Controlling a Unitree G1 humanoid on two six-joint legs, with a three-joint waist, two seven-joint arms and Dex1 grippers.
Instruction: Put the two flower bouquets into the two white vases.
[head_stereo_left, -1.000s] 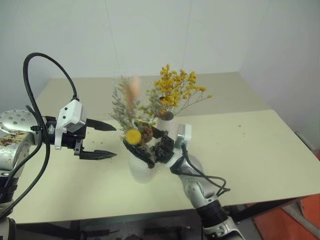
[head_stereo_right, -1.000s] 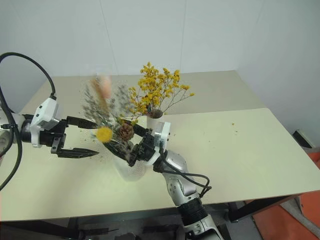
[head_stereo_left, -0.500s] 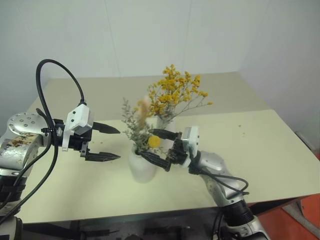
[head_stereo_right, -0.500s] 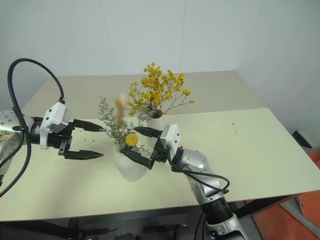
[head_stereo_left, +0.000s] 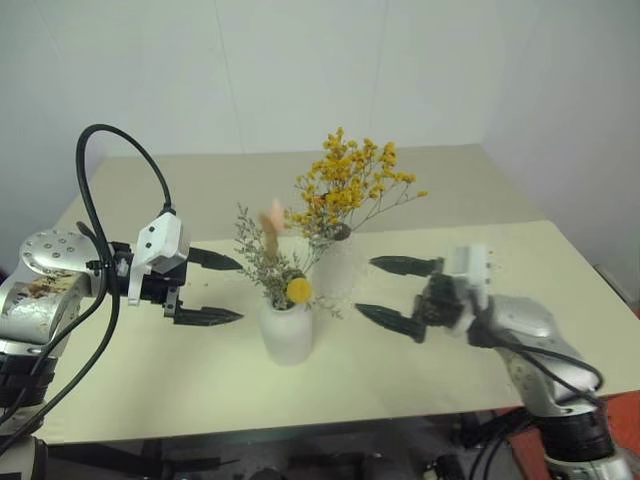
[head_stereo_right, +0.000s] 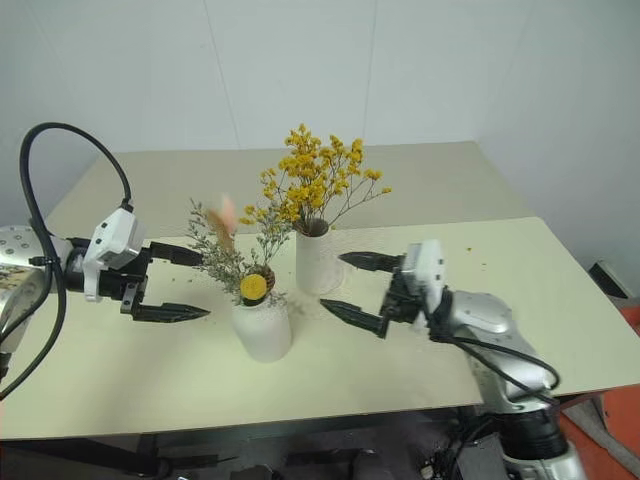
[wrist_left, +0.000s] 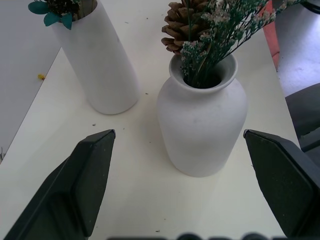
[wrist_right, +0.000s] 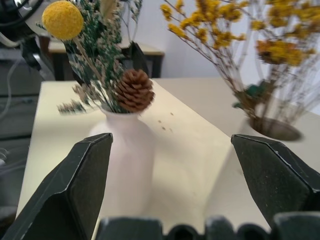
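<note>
The bushy yellow-orange bouquet (head_stereo_left: 350, 185) stands in the taller slim white vase (head_stereo_left: 335, 268) at mid-table. In front of it, the squat white vase (head_stereo_left: 287, 335) holds the grey-green bouquet (head_stereo_left: 272, 262) with its yellow ball (head_stereo_left: 298, 291) and brown cone (wrist_left: 181, 25). My left gripper (head_stereo_left: 214, 288) is open to the left of the squat vase, apart from it. My right gripper (head_stereo_left: 390, 292) is open and empty to the right of both vases. The wrist views show both vases between open fingers (wrist_left: 87, 175).
The cream table (head_stereo_left: 520, 260) stretches right and back, with a seam between two tops. Small yellow crumbs (head_stereo_right: 468, 246) lie on it. A black cable (head_stereo_left: 95, 180) loops over my left arm. White walls close the back.
My right gripper has let go of the grey-green bouquet and drawn away to the right. The bouquet now stands by itself in the squat vase. The left gripper stayed put.
</note>
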